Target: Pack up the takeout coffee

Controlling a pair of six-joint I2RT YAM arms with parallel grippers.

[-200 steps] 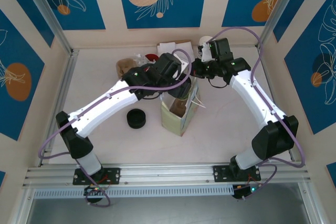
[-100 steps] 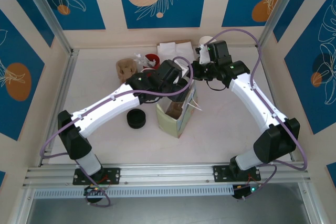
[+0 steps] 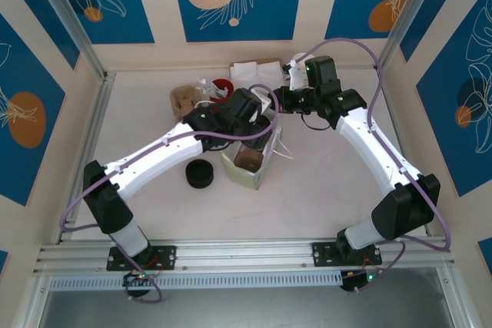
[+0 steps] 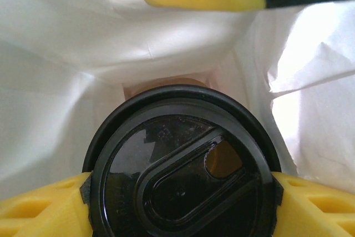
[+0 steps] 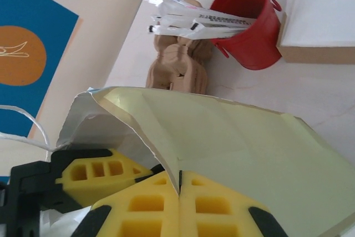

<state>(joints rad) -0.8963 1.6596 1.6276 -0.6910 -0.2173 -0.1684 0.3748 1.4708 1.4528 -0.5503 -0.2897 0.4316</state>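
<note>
Nearest the table's near edge, a low stack of black lids (image 3: 201, 174) sits just left of a pale yellow-green paper bag (image 3: 244, 176), which stands at about the table's middle with its mouth open.

The left gripper (image 4: 178, 195) reaches down into the bag. Its 2 yellow fingers (image 4: 39, 209) are spread wide and press against opposite sides of the black lid of the takeout coffee (image 4: 180, 165). The cup is upright inside the bag, with white paper walls around it.

The right gripper (image 5: 180, 192) is at the bag's far rim. Its 2 fingers are closed flat together, with the edge of the paper pinched between them.

Toward the table's far edge lies a brown cardboard cup carrier (image 3: 183, 100). To its right is a red bucket (image 3: 223, 85) holding white packets, then a white box (image 3: 250, 73).
</note>
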